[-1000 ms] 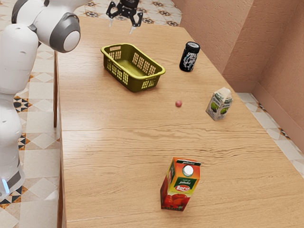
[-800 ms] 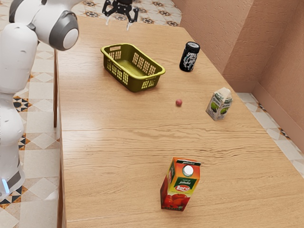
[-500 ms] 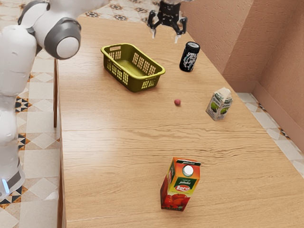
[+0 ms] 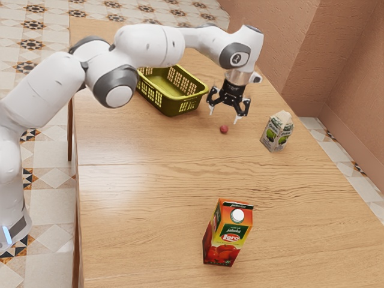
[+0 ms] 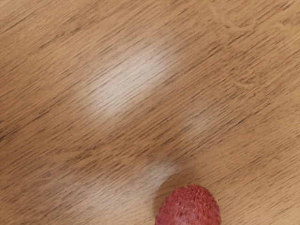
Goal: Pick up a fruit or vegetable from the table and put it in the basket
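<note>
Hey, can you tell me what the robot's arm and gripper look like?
The arm is glossy white with rounded segments, dark grey bands around its joints and a small round emblem near the wrist. The gripper is black, with two angular, linked fingers ending in pale, narrow tips.

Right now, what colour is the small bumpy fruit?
The fruit is pinkish red, best in wrist view.

Pinkish-brown walls (image 4: 294,54) meet a patterned tile floor (image 4: 48,162) — pale light glints on the wooden desk (image 4: 150,240).
</note>
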{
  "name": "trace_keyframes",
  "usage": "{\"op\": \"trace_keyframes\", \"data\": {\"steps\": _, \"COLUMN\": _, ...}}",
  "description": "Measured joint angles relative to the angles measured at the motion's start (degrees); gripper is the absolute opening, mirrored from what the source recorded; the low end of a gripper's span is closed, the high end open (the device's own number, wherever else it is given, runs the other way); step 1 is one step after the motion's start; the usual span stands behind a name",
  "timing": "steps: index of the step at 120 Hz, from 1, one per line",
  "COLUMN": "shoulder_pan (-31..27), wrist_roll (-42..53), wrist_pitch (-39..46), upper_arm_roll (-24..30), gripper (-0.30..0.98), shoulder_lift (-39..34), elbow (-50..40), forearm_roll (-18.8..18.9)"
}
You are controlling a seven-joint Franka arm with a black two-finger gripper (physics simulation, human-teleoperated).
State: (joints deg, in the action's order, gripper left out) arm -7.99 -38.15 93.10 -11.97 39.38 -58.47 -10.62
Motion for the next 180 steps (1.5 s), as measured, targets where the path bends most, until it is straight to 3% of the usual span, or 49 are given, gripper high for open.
{"op": "trace_keyframes", "data": {"steps": 92, "shoulder_pan": 1.78, "wrist_roll": -0.87, "wrist_pitch": 1.19, "upper_arm_roll": -0.15, "gripper": 0.69, "shoulder_lift": 0.42, "elbow": -2.88, "forearm_roll": 0.3}}
{"op": "trace_keyframes", "data": {"steps": 116, "shoulder_pan": 2.17, "wrist_roll": -0.83, "wrist_pitch": 1.54, "upper_arm_roll": -0.09, "gripper": 0.65, "shoulder_lift": 0.99, "elbow": -2.83, "forearm_roll": 1.93}}
{"op": "trace_keyframes", "data": {"steps": 129, "shoulder_pan": 2.55, "wrist_roll": -0.79, "wrist_pitch": 1.6, "upper_arm_roll": -0.07, "gripper": 0.57, "shoulder_lift": 0.95, "elbow": -2.81, "forearm_roll": 2.23}}
{"op": "trace_keyframes", "data": {"steps": 161, "shoulder_pan": 2.54, "wrist_roll": 0.21, "wrist_pitch": 1.5, "upper_arm_roll": -0.06, "gripper": 0.22, "shoulder_lift": 0.93, "elbow": -2.73, "forearm_roll": 2.44}}
{"op": "trace_keyframes", "data": {"steps": 180, "shoulder_pan": 2.55, "wrist_roll": 0.74, "wrist_pitch": 1.27, "upper_arm_roll": -0.02, "gripper": 0.15, "shoulder_lift": 0.88, "elbow": -2.72, "forearm_roll": 2.55}}
